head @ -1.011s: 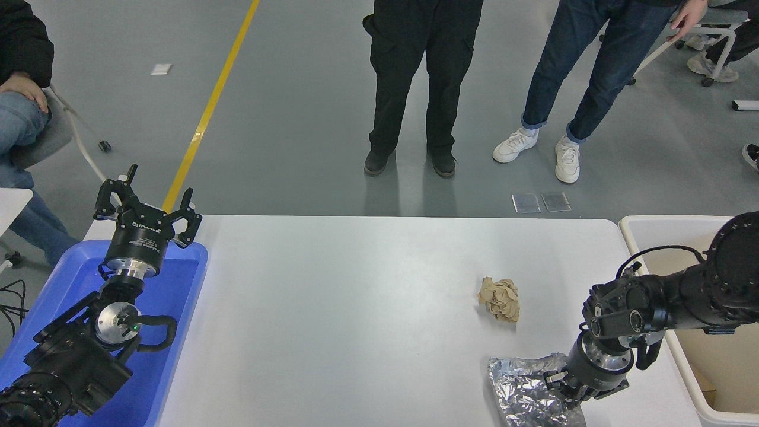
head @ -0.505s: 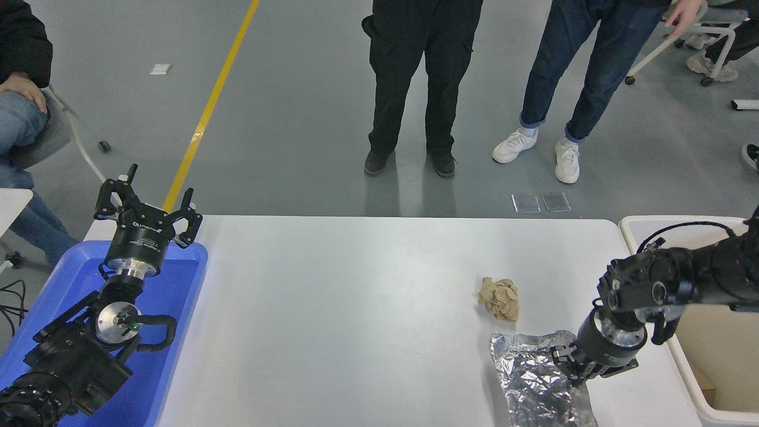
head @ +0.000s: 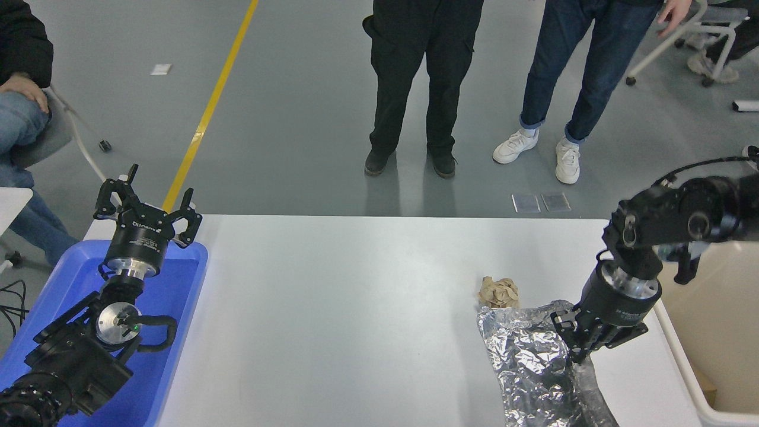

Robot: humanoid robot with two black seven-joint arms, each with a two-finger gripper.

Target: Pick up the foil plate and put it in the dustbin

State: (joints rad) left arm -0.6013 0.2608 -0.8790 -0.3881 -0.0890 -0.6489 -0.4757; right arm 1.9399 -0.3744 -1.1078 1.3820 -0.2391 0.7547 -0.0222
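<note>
Foil plate point(head: 533, 367) pinched at right edge by right gripper point(head: 584, 344), jaws closed, lower right. Could tear or slip before dustbin point(head: 682, 379); thin foil.

small white lettering runs around the left tool point(head: 146, 204) body and the right tool point(head: 584, 347) collar, too blurred to read.

Right gripper point(head: 584, 347), clamped on the edge of the foil plate point(head: 533, 362), has risen and moved toward the far side of the table over the last second. The plate has been lifted with it: it now hangs tilted and looks larger, and its upper edge now overlaps the paper ball point(head: 498, 292), which lay apart from it before.
</note>
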